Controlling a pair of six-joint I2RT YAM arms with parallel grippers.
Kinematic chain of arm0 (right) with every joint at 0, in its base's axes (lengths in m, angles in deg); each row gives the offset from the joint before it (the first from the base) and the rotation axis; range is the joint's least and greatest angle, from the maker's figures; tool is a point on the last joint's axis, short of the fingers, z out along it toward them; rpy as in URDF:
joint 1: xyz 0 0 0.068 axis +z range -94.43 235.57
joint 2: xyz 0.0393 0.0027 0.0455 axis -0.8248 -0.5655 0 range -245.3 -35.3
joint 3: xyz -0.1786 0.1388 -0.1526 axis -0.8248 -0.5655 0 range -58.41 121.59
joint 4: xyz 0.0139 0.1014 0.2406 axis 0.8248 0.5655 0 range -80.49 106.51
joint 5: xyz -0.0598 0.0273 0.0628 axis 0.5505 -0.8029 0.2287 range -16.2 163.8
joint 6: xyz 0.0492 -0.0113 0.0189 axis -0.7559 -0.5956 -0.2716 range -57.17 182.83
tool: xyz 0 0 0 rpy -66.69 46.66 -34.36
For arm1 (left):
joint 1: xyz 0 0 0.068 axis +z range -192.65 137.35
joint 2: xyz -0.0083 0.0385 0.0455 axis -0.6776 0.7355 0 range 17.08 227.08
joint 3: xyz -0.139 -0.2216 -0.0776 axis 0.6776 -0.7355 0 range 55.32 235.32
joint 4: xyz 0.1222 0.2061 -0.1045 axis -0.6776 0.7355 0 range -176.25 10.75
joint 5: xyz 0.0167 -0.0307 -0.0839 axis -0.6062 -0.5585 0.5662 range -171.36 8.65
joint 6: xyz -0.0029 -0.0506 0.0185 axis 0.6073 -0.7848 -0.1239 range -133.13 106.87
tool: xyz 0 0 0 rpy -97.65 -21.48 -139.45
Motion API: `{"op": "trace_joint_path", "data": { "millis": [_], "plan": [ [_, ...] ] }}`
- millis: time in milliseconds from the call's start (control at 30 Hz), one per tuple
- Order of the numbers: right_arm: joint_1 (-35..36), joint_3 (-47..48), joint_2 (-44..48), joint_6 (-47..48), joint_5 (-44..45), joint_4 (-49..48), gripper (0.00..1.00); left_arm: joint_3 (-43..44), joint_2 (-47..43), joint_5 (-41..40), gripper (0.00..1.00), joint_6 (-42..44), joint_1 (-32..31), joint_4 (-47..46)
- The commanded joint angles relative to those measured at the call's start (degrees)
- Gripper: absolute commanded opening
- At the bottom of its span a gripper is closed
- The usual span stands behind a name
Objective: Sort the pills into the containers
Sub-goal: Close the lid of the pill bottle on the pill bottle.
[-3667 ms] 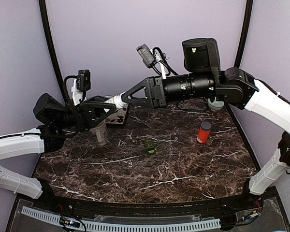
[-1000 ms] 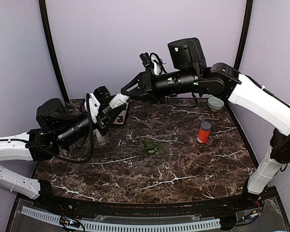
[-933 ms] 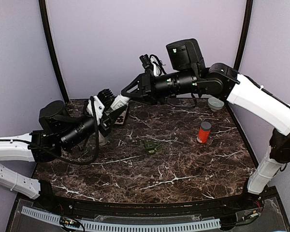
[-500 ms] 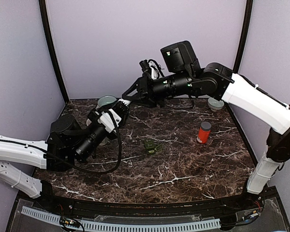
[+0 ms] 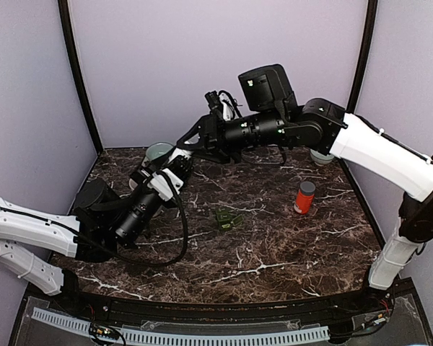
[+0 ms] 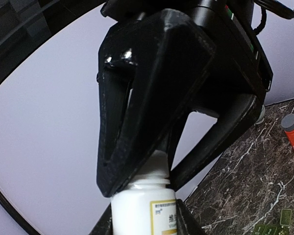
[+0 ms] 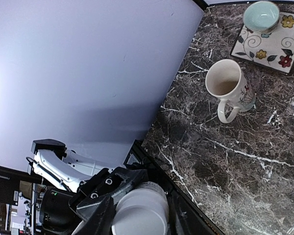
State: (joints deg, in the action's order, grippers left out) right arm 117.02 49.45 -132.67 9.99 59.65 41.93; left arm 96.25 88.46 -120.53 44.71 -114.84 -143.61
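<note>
A white pill bottle (image 6: 137, 210) with a yellow-edged label is tilted up above the table's back left, and my left gripper (image 5: 171, 169) is shut round its body. My right gripper (image 5: 182, 146) reaches in from the right. Its black fingers (image 6: 137, 122) are opening around the bottle's white cap (image 7: 137, 218). A green blister pack of pills (image 5: 229, 218) lies flat near the table's middle. A red bottle with a grey cap (image 5: 304, 197) stands upright to its right.
A cream mug (image 7: 230, 88) stands at the back left. Beside it a small teal bowl (image 7: 261, 14) sits on a floral square plate (image 7: 277, 46). A grey bowl (image 5: 322, 156) at the back right is partly hidden by the right arm.
My left arm has swung in towards the table's middle and turned its wrist, tilting the white bottle up. The right gripper has stayed on the cap and shifted slightly left.
</note>
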Motion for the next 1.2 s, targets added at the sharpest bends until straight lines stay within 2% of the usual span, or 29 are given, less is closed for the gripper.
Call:
{"op": "trace_joint_path", "data": {
  "millis": [0, 233, 400, 600, 767, 933, 1167],
  "plan": [
    [3.8, -4.6, -1.1, 0.4, -4.7, -0.1, 0.41, 2.2, -0.6, 9.4, 0.00, -0.6, -1.8, -4.5],
    [3.9, -8.0, 5.4, 2.7, -0.5, -4.1, 0.51, 2.0, -1.4, 8.3, 0.00, -1.4, -1.7, -2.2],
    [4.0, -11.5, 10.7, 3.7, 1.7, -7.0, 0.54, 2.5, -1.9, 8.2, 0.00, -4.3, -0.5, 1.3],
    [4.0, -15.5, 16.2, 5.3, 4.6, -7.4, 0.55, 4.5, -3.3, 8.9, 0.00, -9.6, 1.6, 8.3],
    [4.0, -17.7, 19.8, 8.5, 6.9, -6.4, 0.56, 6.8, -5.1, 12.9, 0.00, -16.8, 3.8, 17.8],
    [4.0, -19.1, 22.8, 15.4, 9.5, -4.3, 0.56, 9.9, -8.6, 22.7, 0.00, -28.5, 7.8, 30.8],
    [4.0, -19.8, 25.4, 30.1, 13.3, -1.6, 0.56, 16.2, -10.8, 49.8, 0.00, -43.4, 17.0, 47.6]
  ]
}}
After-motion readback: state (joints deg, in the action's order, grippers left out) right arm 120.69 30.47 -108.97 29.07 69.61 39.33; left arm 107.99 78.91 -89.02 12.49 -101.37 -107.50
